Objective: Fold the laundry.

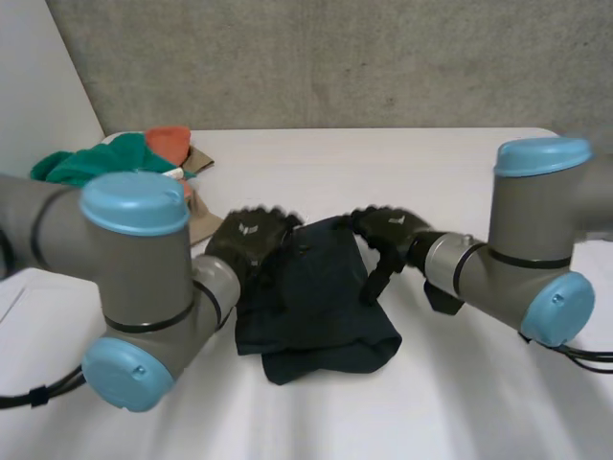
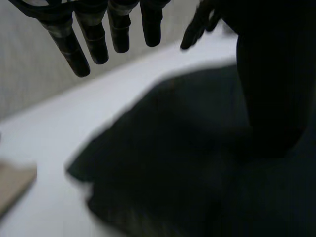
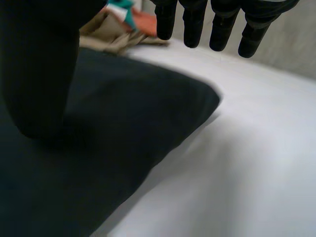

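- A dark, near-black folded cloth garment (image 1: 321,307) lies in the middle of the white surface (image 1: 460,393), between the two hands. Its colour is a very dark navy blue.
- The left hand (image 1: 251,241) sits at the garment's left edge. The left arm's grey joint covers where that edge meets the surface.
- In the left wrist view its fingers (image 2: 94,39) hang straight and spread, clear of the cloth and holding nothing. Its thumb is a dark mass that comes down toward the garment; whether it touches cannot be told, as dark merges with dark.
- The right hand (image 1: 391,230) is at the garment's far right corner, with one digit pointing down at the cloth.
- In the right wrist view its fingers (image 3: 192,24) are straight, apart and empty, hanging over the surface past the garment's rounded edge. The thumb reaches down onto the dark cloth, but the contact is hard to make out.
- At the far left of the surface lies a pile of a green cloth (image 1: 81,165), an orange cloth (image 1: 170,142) and a tan cloth (image 1: 203,225), partly hidden behind the left arm.
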### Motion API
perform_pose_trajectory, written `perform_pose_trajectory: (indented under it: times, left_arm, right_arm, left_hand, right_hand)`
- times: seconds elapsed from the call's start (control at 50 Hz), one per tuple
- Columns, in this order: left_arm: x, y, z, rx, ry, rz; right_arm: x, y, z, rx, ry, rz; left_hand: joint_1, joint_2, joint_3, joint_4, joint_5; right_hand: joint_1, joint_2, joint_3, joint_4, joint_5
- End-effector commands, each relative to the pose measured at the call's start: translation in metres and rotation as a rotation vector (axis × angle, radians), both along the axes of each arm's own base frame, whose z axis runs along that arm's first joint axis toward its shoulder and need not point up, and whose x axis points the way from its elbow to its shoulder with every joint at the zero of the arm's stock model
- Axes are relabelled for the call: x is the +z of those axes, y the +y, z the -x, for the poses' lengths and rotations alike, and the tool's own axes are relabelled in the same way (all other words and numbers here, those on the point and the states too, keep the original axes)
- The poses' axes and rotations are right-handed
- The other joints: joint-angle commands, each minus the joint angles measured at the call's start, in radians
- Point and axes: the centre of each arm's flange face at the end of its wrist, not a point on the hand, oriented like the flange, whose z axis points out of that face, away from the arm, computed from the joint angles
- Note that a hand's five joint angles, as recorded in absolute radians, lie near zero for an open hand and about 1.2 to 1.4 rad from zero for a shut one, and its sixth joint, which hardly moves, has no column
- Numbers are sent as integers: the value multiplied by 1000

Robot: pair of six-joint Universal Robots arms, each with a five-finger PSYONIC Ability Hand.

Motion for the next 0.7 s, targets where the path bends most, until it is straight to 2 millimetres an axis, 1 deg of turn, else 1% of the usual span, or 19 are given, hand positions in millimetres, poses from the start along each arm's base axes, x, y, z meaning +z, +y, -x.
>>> perform_pose_trajectory:
  times: [0.02, 0.12, 0.2, 0.22, 0.26, 0.3, 0.34, 0.36, 0.38, 0.42, 0.44, 0.48, 0.5, 0.52, 0.58, 0.6, 0.64, 0.68, 0.7]
  left_arm:
    - [-36, 1, -19, 63, -133, -81]
    - [-40, 1, -23, 39, -150, -71]
    - [-29, -1, -23, 8, -142, -45]
    - [-22, 0, -23, -5, -126, -33]
    - [-13, 1, -23, -18, -106, -21]
    - [4, 1, -22, -38, -65, 10]
    - [19, 2, -21, -53, -29, 38]
    - [34, 3, -22, -67, 11, 66]
    - [43, 3, -22, -72, 31, 84]
    - [59, 3, -23, -84, 75, 119]
    - [76, 2, -25, -97, 123, 160]
    - [93, 1, -26, -115, 167, 202]
    - [106, -1, -28, -136, 204, 234]
    - [113, -2, -29, -148, 223, 248]
    - [134, 0, -29, -243, 283, 250]
    - [138, 3, -29, -275, 296, 236]
    - [143, 8, -29, -341, 313, 195]
    - [147, 20, -28, -461, 335, 115]
    - [148, 24, -28, -495, 340, 96]
  right_arm:
    - [-30, 4, -4, 17, 110, -15]
    - [-29, 1, 3, -18, 228, 84]
    - [-8, 3, 2, -16, 226, 184]
    - [3, 5, 1, -18, 208, 229]
    - [14, 9, -1, -15, 193, 267]
    - [29, 17, -4, -17, 178, 340]
    - [39, 23, -5, -22, 176, 396]
    - [42, 26, -5, -27, 178, 424]
    - [50, 35, -7, -32, 184, 488]
    - [54, 44, -6, -34, 195, 532]
    - [56, 56, -6, -27, 207, 577]
    - [54, 69, -6, -7, 222, 611]
    - [52, 75, -5, 3, 231, 615]
    - [47, 88, -5, 34, 242, 629]
    - [33, 109, -2, 84, 263, 611]
    - [21, 123, 1, 113, 273, 583]
    - [11, 136, 3, 138, 269, 557]
    - [-4, 150, 5, 154, 249, 536]
    - [-8, 152, 5, 153, 237, 535]
  left_hand:
    - [-13, -31, -34, -26, -50]
    - [-13, -31, -34, -26, -50]
    - [-13, -31, -34, -26, -50]
    - [-13, -31, -34, -26, -50]
    - [-13, -31, -34, -26, -50]
    - [-13, -31, -34, -26, -50]
    - [-13, -31, -34, -26, -50]
    - [-13, -31, -34, -26, -50]
    - [-13, -31, -34, -26, -50]
    - [-13, -31, -34, -26, -50]
    - [-13, -31, -34, -26, -50]
    - [-13, -31, -34, -26, -50]
    - [-13, -31, -34, -26, -50]
    - [-13, -31, -34, -26, -50]
    - [-13, -31, -34, -26, -50]
    - [-13, -31, -34, -26, -50]
    - [-13, -31, -34, -26, -50]
    - [-13, -31, -34, -26, -50]
    - [-13, -31, -34, -26, -50]
  right_hand:
    - [-49, -31, -32, -31, -50]
    - [-49, -31, -32, -31, -50]
    - [-49, -31, -32, -31, -50]
    - [-49, -31, -32, -31, -50]
    - [-49, -31, -32, -31, -50]
    - [-49, -31, -32, -31, -50]
    - [-49, -31, -32, -31, -50]
    - [-49, -31, -32, -31, -50]
    - [-49, -31, -32, -31, -50]
    - [-49, -31, -32, -31, -50]
    - [-49, -31, -32, -31, -50]
    - [-49, -31, -32, -31, -50]
    - [-49, -31, -32, -31, -50]
    - [-49, -31, -32, -31, -50]
    - [-49, -31, -32, -31, -50]
    - [-49, -31, -32, -31, -50]
    - [-49, -31, -32, -31, -50]
    - [-49, -31, -32, -31, -50]
    - [-49, -31, -32, -31, -50]
